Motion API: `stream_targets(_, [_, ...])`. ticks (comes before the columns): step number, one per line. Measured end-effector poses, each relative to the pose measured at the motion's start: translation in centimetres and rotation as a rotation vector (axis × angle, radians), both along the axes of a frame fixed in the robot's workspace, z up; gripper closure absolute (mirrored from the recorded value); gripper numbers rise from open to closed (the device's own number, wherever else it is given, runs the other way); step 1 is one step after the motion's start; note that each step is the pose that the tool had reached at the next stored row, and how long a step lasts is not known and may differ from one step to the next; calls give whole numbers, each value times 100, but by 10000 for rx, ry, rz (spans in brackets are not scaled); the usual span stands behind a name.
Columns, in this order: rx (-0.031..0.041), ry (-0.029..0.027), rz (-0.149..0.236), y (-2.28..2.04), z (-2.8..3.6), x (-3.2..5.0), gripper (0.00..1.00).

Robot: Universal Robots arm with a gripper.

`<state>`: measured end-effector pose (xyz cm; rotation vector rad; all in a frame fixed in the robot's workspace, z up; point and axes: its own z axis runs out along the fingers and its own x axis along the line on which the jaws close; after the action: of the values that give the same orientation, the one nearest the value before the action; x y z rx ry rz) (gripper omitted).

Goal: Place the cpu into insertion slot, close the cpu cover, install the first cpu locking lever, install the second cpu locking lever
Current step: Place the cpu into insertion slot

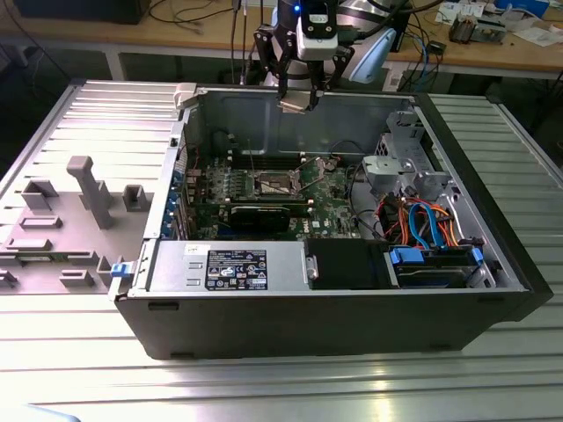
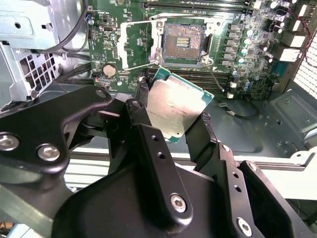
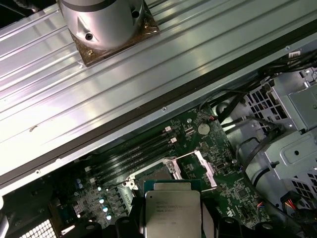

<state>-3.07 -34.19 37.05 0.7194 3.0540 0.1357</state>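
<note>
My tool (image 2: 172, 110) is clenched on the cpu (image 2: 174, 99), a black finger pressed to each of two opposite edges. Its silver top shows in both wrist views, and the chip sits tilted between my fingers (image 2: 200, 130). In the exterior view I hang high over the rear wall of the open computer case (image 1: 352, 321), so the chip is in the air, well apart from the board below.

Beneath the chip lies the green motherboard (image 2: 124, 15). On it the insertion slot (image 2: 184, 42) is uncovered, its dark centre bare inside the silver rim. The cpu cover (image 3: 205, 168) stands swung up just beside the slot, not lying over it. Near the slot I see a round silver coin cell (image 2: 109, 69) and long narrow memory slots (image 2: 193, 6).

Farther out in the exterior view, a long black expansion card (image 1: 268, 215) lies across the board. The grey power supply (image 1: 229, 268) runs along the near wall of the case. Toward the exterior view's right are a metal drive cage (image 1: 405, 163) and a bundle of blue and orange cables (image 1: 431, 224).

The case rests on a ribbed metal tabletop (image 1: 281, 387). A grey fixture plate with upright blocks (image 1: 84, 207) sits beside the case on the exterior view's left. A wooden bench (image 1: 510, 53) with cables runs behind.
</note>
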Motion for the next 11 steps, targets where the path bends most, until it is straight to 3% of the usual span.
stream_targets(6, [-1, -1, -205, 0, -1, 0, 45])
stream_targets(11, [-1, 0, -666, 0, -3, 0, 45])
